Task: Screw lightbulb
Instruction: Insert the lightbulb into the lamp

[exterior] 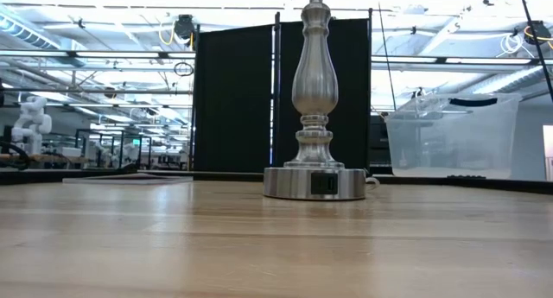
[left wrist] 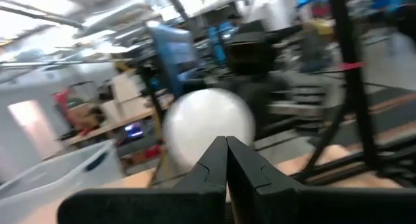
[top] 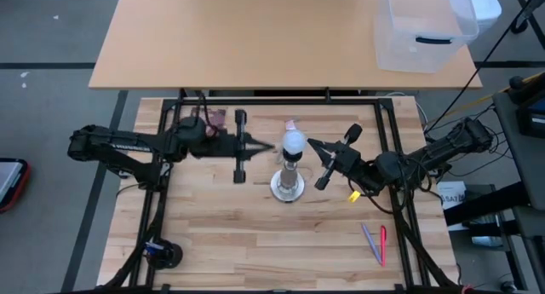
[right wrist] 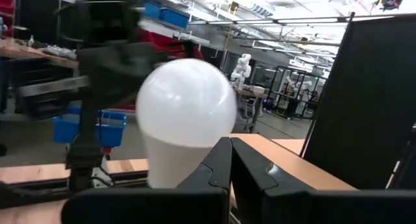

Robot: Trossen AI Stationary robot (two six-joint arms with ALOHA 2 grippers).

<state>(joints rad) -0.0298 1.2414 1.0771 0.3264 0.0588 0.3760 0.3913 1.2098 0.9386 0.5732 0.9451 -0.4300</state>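
The lightbulb (top: 294, 142), a frosted white globe, stands upright on top of the silvery lamp stand (top: 288, 186) at the middle of the table. Its base goes down into the stand's socket. My left gripper (top: 272, 146) is shut and level, its tip just short of the globe's left side; in the left wrist view the globe (left wrist: 208, 123) fills the space beyond the shut tip (left wrist: 227, 143). My right gripper (top: 310, 143) is shut too, and comes level from the right to the globe's other side (right wrist: 185, 107). The low view shows the stand but not the globe. My left gripper holds its shut tip level at the left side of the globe (top: 284, 144); I cannot tell whether it touches. My right gripper holds its shut tip level at the right side of the globe (top: 304, 142); whether it touches cannot be told either.
A small pink-tipped wrapper (top: 289, 123) lies just behind the stand. Two pens (top: 375, 243) lie near the front right, and a yellow bit (top: 354, 194) sits under the right arm. A clear plastic bin (top: 423, 25) stands on the far table.
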